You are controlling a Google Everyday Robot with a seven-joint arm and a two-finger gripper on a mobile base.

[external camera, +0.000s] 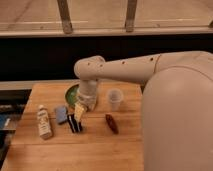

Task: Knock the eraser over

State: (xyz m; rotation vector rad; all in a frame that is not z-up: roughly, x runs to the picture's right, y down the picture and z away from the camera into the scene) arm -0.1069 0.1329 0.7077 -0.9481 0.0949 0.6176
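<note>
The wooden surface [100,150] fills the lower left of the frame. Its left edge runs down past a small white bottle [44,122], and its far edge lies against a dark wall below a pale rail. The robot's pale arm [130,67] reaches in from the right, bends at a rounded joint in the middle of the frame and points downward.

The end effector [80,110] hangs at the tip of that downward link, left of centre. The pale yellow block it holds is right at the top of the eraser [75,125]. I cannot tell whether it touches the eraser.

The eraser, a small black block with white stripes, stands on the surface just below the end effector and slightly left of centre. A flat blue-grey pad [61,114] lies close on its left, with the bottle further left near the surface's left edge. A green bowl [71,91] sits behind them toward the far edge, partly hidden by the wrist. A pale cup [115,99] stands to the right of the wrist, and a dark red pointed object [111,123] lies below the cup, apart from the eraser.

Bare wood shows between the eraser and the red object. A wider bare band runs along the near edge at the bottom of the frame. The robot's large body [180,125] covers the right side of the surface.
</note>
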